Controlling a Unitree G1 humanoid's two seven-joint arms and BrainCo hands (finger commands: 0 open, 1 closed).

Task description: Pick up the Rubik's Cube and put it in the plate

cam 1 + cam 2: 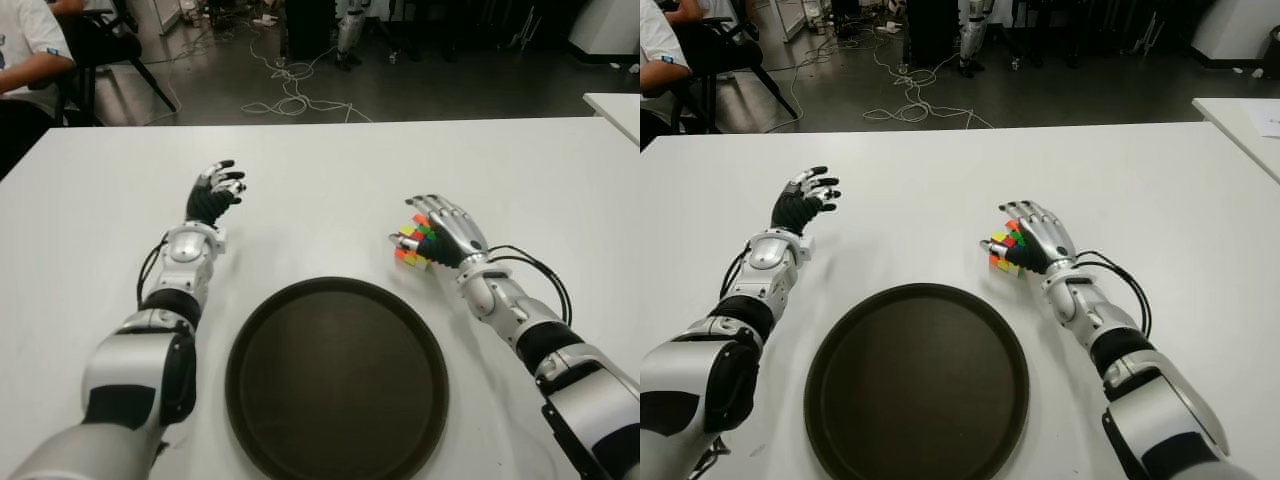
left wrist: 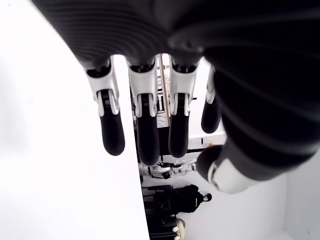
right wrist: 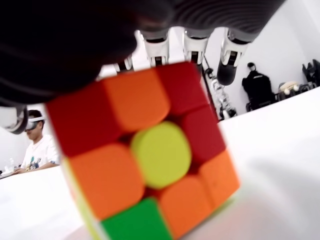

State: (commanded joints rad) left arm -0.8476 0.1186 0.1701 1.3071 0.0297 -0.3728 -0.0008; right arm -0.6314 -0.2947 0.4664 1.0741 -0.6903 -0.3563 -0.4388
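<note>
The Rubik's Cube [image 1: 411, 246] stands on the white table [image 1: 330, 180], just beyond the right rim of the round dark plate [image 1: 243, 345]. My right hand [image 1: 441, 226] is cupped over it from the right, fingers stretched above its top and thumb by its left side, not clamped. In the right wrist view the cube [image 3: 145, 150] fills the space under the palm, showing orange, red, yellow and green tiles, its base on the table. My left hand [image 1: 214, 194] is raised to the left of the plate with its fingers [image 2: 145, 135] relaxed and holding nothing.
The plate holds nothing and lies near the table's front edge between both arms. A seated person [image 1: 25, 60] is beyond the far left corner. Another white table [image 1: 615, 105] shows at far right. Cables lie on the floor behind.
</note>
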